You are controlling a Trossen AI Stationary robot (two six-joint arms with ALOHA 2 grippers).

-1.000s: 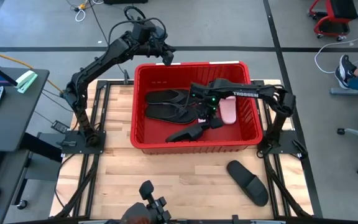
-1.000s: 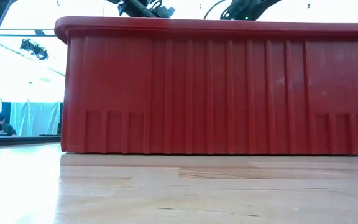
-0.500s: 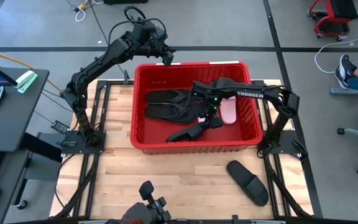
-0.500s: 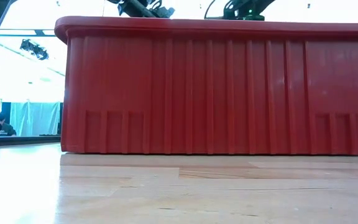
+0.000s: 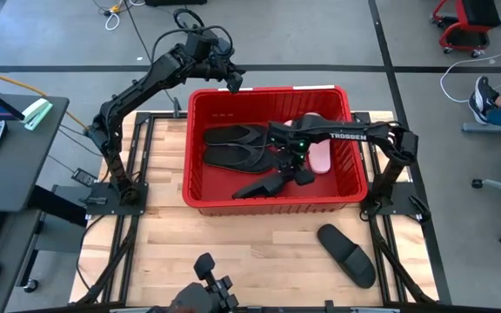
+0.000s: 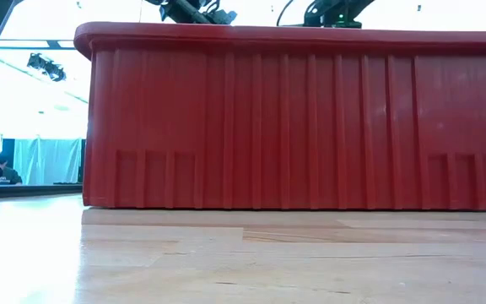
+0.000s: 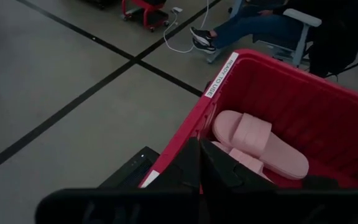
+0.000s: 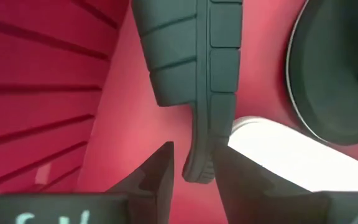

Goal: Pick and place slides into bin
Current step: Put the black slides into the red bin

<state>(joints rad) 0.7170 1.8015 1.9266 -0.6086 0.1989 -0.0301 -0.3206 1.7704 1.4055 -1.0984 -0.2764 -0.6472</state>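
The high view looks straight down on the whole table (image 5: 259,252), with the bin (image 5: 272,203) mid-frame. The low view sits at tabletop height, close against the bin's ribbed front wall, which fills most of the frame, facing the room behind. The left wrist view looks down over the bin's far rim from just outside it, the right wrist view from very close inside it; all four views share the bin.

Red bin (image 5: 200,196) on wooden bench (image 5: 259,261), right gripper (image 5: 296,169) inside over black slide (image 5: 268,184), left gripper (image 5: 233,84) at far rim, black slide on bench (image 5: 346,254)
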